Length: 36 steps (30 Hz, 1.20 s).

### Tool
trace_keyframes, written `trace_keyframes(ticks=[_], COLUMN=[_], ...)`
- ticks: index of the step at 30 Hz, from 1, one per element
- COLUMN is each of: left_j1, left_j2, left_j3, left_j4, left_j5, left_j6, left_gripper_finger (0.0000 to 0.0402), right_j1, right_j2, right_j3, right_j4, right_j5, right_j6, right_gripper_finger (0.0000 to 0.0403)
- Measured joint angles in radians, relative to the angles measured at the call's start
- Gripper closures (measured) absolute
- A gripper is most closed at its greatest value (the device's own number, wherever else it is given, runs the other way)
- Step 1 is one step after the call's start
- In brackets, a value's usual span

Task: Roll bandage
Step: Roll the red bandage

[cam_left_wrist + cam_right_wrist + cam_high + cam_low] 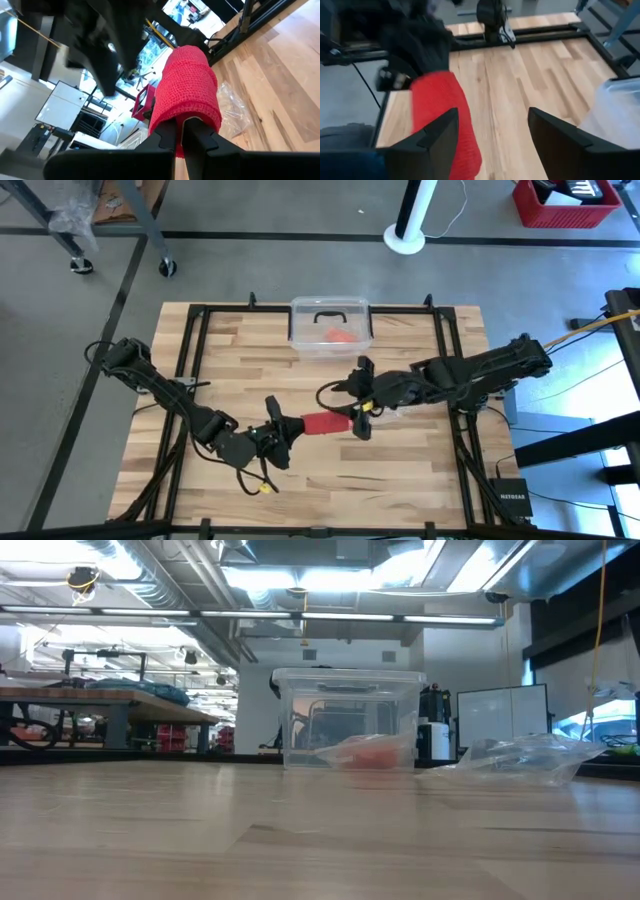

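The bandage (pixel 322 422) is a bright red cloth roll held in the air above the middle of the table, with its long axis running left to right. My left gripper (pixel 283 425) is shut on its left end; the left wrist view shows the bandage (pixel 187 85) sticking out beyond that gripper (pixel 180 137). My right gripper (pixel 362 420) stands open at the roll's right end. In the right wrist view the bandage (pixel 442 100) lies beside one finger of my right gripper (pixel 492 145), and the gap between the fingers holds nothing. The low view shows neither gripper nor the bandage. My left gripper pinches the roll's near end (pixel 181 116) between its two fingers, which come roughly level from the table's left. The roll reaches straight out beyond the fingers and hangs clear of the table. My right gripper has one finger (pixel 437 137) right beside the red cloth; whether it touches I cannot tell.
A clear plastic bin (pixel 331 327) with an orange-red lump (pixel 342 336) inside stands at the far middle of the table. A crinkly clear plastic bag (pixel 520 758) lies on the wood to the bin's right. Black frame rails (pixel 190 360) border the tabletop.
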Motion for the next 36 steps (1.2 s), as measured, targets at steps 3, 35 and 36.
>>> trace_keyframes(ticks=[3,35,36], left_j1=[0.0,-0.006,-0.006], left_j2=[0.0,-0.001,-0.001], left_j3=[0.0,0.0,0.0], left_j4=[0.001,-0.024,-0.021], left_j5=[-0.001,0.059,0.06], left_j6=[0.0,0.284,0.303], left_gripper_finger=[0.0398,0.0398,0.0398], right_j1=[0.001,0.116,0.116], right_j2=[-0.001,0.189,0.189], right_j3=[0.06,0.051,0.051], right_j4=[-0.059,-0.059,-0.057], right_j5=[-0.02,-0.144,-0.152], right_j6=[-0.011,-0.18,-0.179], right_gripper_finger=[0.0162,0.014,0.0145])
